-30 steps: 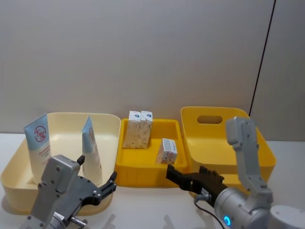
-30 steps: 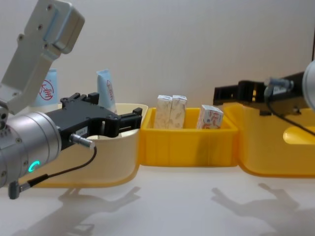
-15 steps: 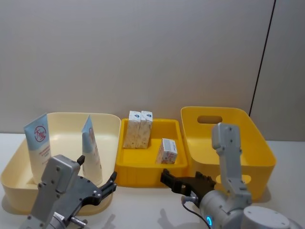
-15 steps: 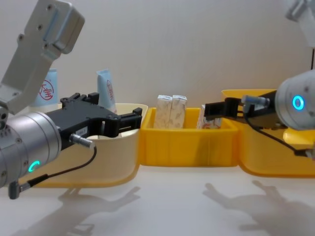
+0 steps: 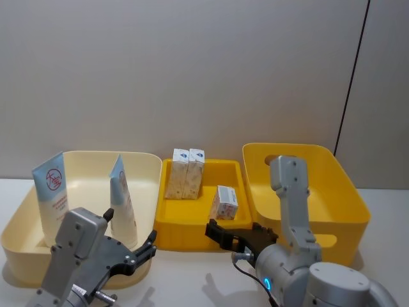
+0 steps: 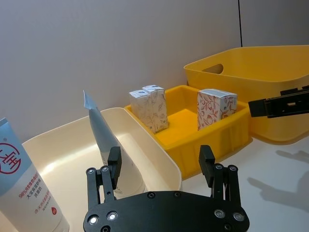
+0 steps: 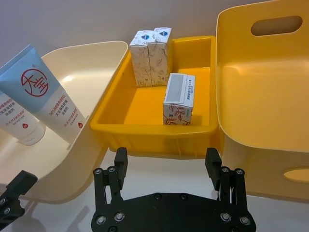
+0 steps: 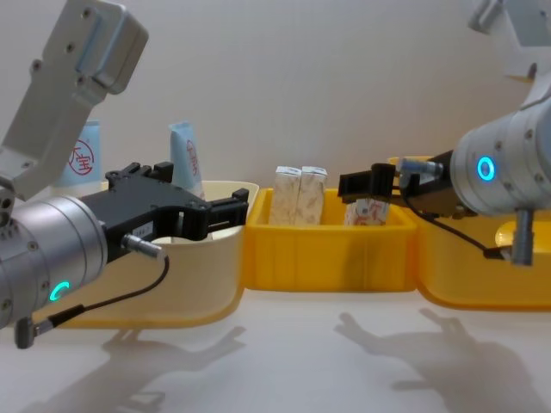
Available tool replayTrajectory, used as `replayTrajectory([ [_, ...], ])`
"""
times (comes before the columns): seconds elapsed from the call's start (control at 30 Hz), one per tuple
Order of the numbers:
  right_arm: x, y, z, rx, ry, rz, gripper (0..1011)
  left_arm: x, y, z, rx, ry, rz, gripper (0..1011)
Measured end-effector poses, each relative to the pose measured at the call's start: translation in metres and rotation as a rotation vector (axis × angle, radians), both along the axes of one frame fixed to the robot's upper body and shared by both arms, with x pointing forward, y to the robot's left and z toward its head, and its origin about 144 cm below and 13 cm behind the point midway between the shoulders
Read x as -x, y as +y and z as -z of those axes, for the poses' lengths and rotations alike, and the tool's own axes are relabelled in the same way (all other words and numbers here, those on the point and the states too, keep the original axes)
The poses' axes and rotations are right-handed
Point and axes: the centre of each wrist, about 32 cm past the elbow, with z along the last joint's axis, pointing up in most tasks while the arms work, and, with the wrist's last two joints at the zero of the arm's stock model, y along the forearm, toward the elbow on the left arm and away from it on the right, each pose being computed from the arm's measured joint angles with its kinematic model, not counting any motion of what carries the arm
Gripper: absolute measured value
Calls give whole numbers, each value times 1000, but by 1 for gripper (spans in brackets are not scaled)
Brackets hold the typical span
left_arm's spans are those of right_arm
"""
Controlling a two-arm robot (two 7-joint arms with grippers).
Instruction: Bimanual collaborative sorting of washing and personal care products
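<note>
Bins, left to right: cream bin (image 5: 151, 185), small yellow tray (image 5: 192, 238), large yellow bin (image 5: 358, 211). Both grippers hang on the near side, jaws spread and empty: left gripper (image 6: 160, 154) before the cream bin, right gripper (image 7: 166, 154) before the tray. Two tubes (image 5: 52, 192) lean upright in the cream bin. They are probably soft and slick, best pinched across the flat sides. Two beige cartons (image 5: 185, 176) stand touching at the tray's far left, with the white carton (image 5: 225, 202) apart at the right. These look like light, crushable card, best taken across opposite faces.
</note>
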Motion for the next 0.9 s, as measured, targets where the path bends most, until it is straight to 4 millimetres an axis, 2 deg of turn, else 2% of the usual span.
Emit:
replayTrajectory([
  [0.9, -40, 14, 0, 57, 21, 15, 1001, 0, 0, 0, 0, 0, 0, 1000],
])
